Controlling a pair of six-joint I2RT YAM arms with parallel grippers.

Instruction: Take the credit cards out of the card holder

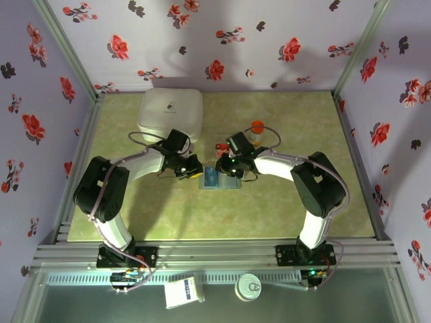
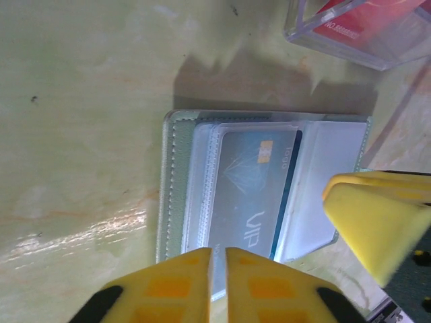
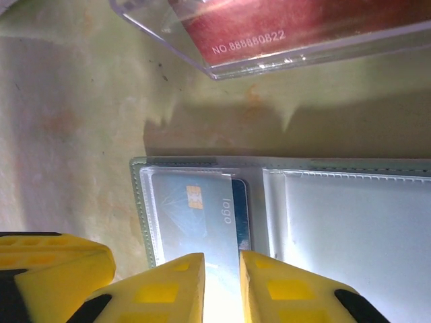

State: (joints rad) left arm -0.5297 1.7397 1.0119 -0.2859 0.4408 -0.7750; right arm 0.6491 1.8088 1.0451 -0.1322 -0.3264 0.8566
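Observation:
The card holder (image 1: 219,179) lies open and flat on the table between both arms. A blue-teal credit card (image 2: 252,195) marked VIP sits in the clear sleeve of one panel (image 3: 195,212); the other panel (image 3: 357,229) is pale and bare. My left gripper (image 2: 217,269) is shut, its tips over the near edge of the holder (image 2: 176,188). My right gripper (image 3: 222,282) hangs over the same card with a narrow gap between its jaws. Each wrist view catches a yellow finger of the other gripper beside the holder. A red credit card (image 3: 296,23) lies in a clear case beyond the holder.
A white rounded square box (image 1: 170,113) stands at the back left. An orange-capped bottle (image 1: 257,130) stands behind the right gripper (image 1: 232,168). The clear case with the red card (image 1: 221,147) lies just behind the holder. Metal rails edge the green table.

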